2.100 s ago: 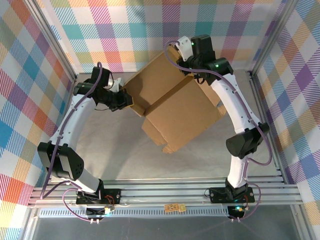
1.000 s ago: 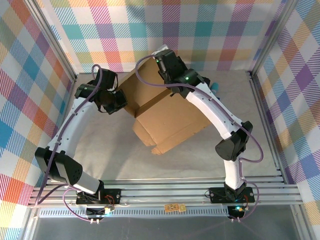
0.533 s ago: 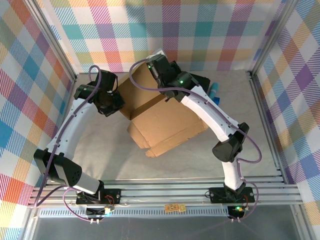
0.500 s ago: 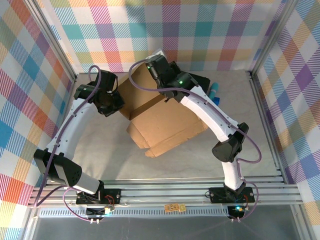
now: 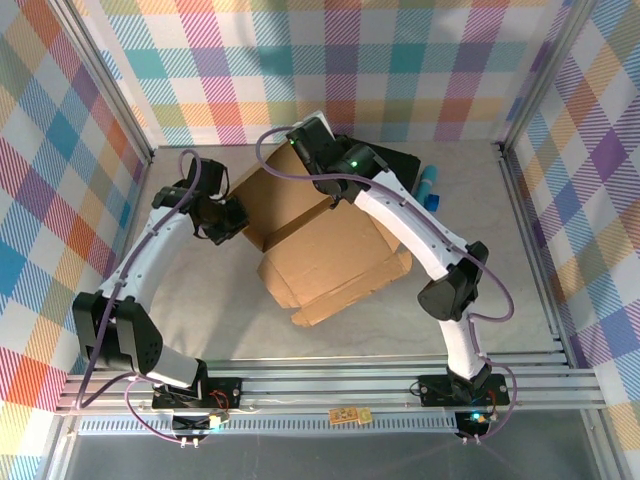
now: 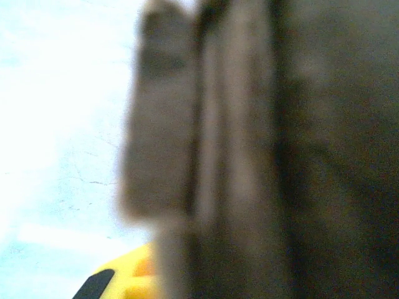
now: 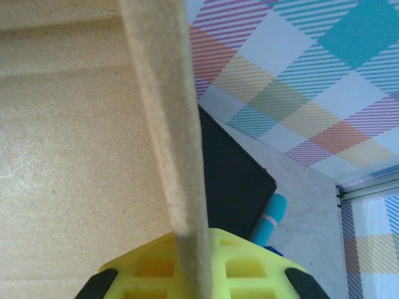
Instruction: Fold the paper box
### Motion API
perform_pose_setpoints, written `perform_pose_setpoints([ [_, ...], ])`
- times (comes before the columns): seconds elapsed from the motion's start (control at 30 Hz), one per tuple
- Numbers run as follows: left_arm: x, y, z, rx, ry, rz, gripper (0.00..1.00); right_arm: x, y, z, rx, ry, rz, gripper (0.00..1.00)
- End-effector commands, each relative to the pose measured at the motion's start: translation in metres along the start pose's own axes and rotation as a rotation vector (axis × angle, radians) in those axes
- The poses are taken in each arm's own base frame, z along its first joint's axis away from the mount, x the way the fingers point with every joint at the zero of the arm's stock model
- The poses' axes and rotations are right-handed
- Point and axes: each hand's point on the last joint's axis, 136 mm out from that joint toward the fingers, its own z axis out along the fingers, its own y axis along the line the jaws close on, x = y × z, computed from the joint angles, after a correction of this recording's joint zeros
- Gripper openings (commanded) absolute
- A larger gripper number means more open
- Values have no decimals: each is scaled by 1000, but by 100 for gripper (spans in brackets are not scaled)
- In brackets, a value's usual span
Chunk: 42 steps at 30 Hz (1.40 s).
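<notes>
Toward the back of the tabletop (image 5: pixel 215 310) sits the paper box (image 5: pixel 330 245), a half-raised brown cardboard shell turned askew. Its far corner lies close to the plaid back wall (image 5: pixel 420 60), and its near edge ends in a loose tab pointing at the arm bases.

The left pincer (image 5: pixel 238 215) is clenched on the box's left edge. Through the left wrist camera that cardboard edge (image 6: pixel 212 156) is a brown blur right against the lens, with a yellow fingertip (image 6: pixel 128 280) at the bottom.

The right pincer (image 5: pixel 305 140) is clamped on the upper far flap. Up close, the flap's thin edge (image 7: pixel 165 124) runs down between the yellow pads (image 7: pixel 249 271).

Behind that arm a black case (image 5: pixel 395 162) lies just beside the box's far right side, and a blue tube (image 5: pixel 430 185) lies beyond it near the wall.

Bare tabletop stretches wide on the near side and to the left. At the back, room is tight.
</notes>
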Motion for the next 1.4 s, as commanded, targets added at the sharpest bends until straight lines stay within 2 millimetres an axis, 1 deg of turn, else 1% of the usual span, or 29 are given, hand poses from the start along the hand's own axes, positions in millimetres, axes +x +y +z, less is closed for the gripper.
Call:
perform_pose_setpoints([
  [0.0,-28,-14,13,101,-68,-33,0,11,-1,5,9,43,16,0],
  [0.1,-27,-13,32,104,-29,-42,0,13,5,12,9,61,-5,0],
  [0.3,-27,0,64,100,-14,-68,1,23,16,23,6,116,-37,0],
  [0.43,-31,4,80,126,-24,-82,5,26,20,27,3,128,-54,0],
  [0.57,-32,2,96,159,-17,-83,11,31,22,32,-2,147,-70,0],
  [0.73,-32,7,115,156,-2,-89,14,39,22,41,-27,179,-66,0],
  [0.8,-38,3,119,181,-24,-83,18,40,23,44,-36,184,-72,0],
  [0.97,-44,1,130,196,-36,-92,23,49,22,53,-53,217,-72,0],
  [1.1,-44,-1,142,219,-25,-100,24,58,17,61,-54,255,-65,0],
  [1.23,-40,-7,150,250,-10,-88,24,65,11,68,-45,279,-54,0],
  [1.37,-26,-18,155,256,18,-37,24,67,9,73,-38,290,-47,0],
])
